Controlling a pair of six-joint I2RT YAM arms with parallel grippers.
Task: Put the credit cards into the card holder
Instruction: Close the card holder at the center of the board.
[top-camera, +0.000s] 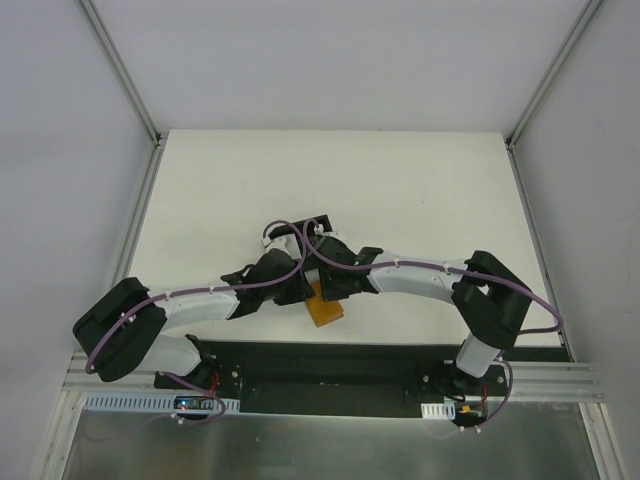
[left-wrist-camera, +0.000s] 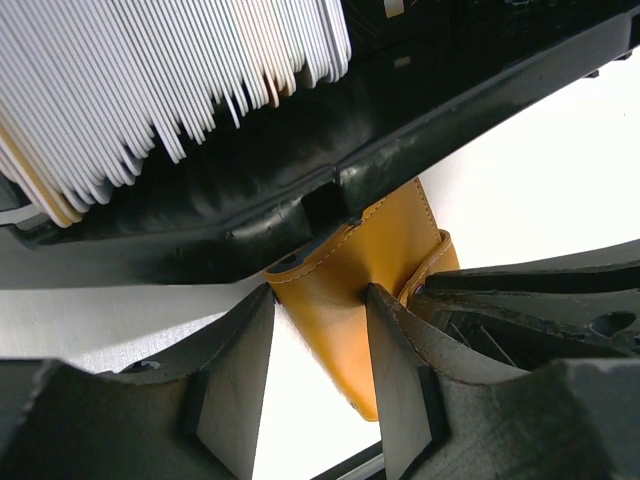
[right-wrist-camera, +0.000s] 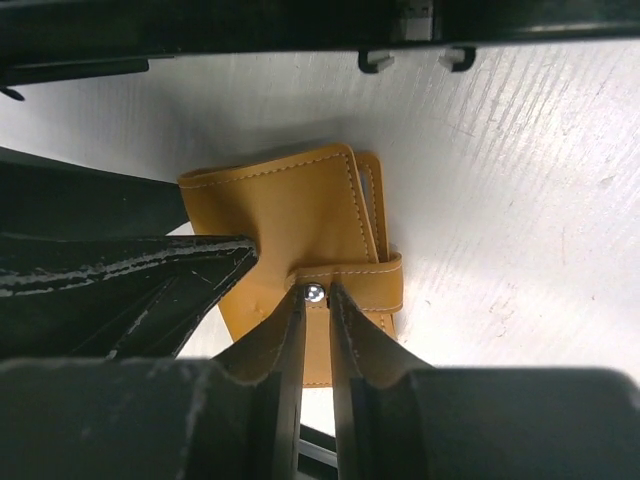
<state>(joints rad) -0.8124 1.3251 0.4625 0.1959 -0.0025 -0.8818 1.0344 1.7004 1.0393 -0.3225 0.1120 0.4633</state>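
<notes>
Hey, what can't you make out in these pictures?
- Credit cards: seen only in part, in the left wrist view; the folded wallet hides its inside.
- Black tray: top view, arms cover most of it; left wrist view crops it.
- Right end effector: right wrist view, fingers hide whether it grips the wallet strap.

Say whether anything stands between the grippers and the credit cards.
Yes. White cards show behind the black tray's rim; the folded tan wallet, strap across it, would cover any inside. The right gripper is at the strap, the left gripper straddles the wallet's edge beside the black tray.
</notes>
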